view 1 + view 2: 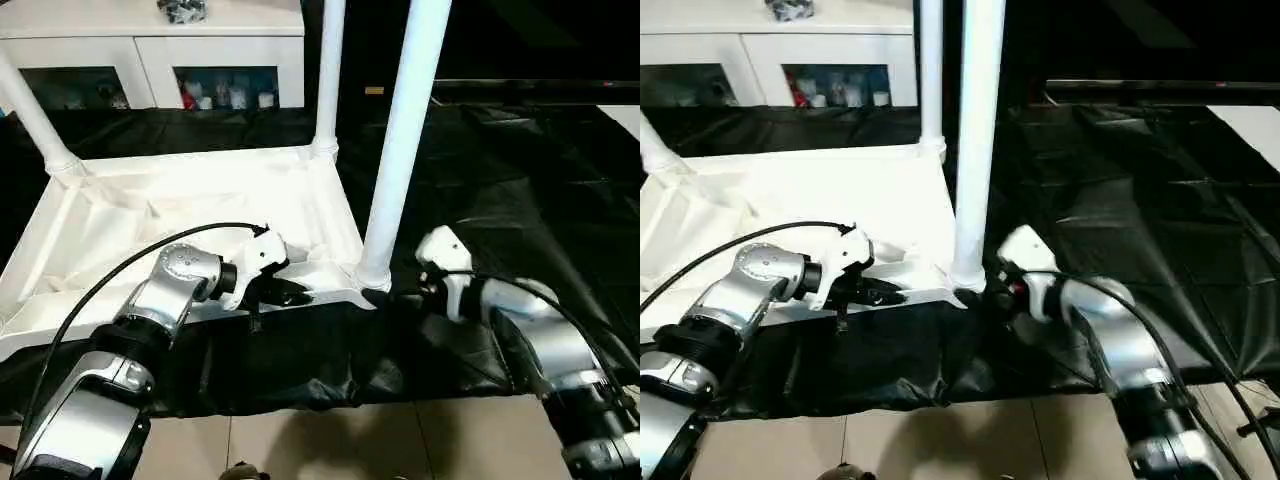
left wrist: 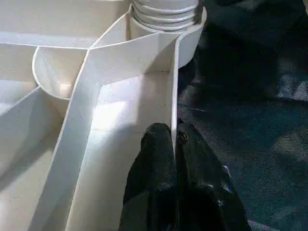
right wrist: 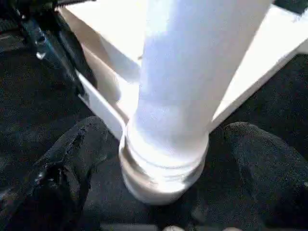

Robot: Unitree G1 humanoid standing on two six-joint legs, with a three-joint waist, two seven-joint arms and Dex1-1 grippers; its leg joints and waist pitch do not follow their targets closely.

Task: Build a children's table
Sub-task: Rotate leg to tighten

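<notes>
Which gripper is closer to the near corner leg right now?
Right. The right gripper has open fingers on either side of the leg base; the left gripper pinches the tabletop rim, further along.

Black sheet (image 1: 520, 180): wrinkled, shiny, spread under and around both hands, its edge hangs just below them
Floor (image 1: 330, 440): beige tiles, nearer the camera than the hands
White cabinet (image 1: 150, 60): far beyond the left hand, glass doors, small colourful items inside
Dark object (image 1: 182, 10): on the cabinet top, too small to identify
</notes>
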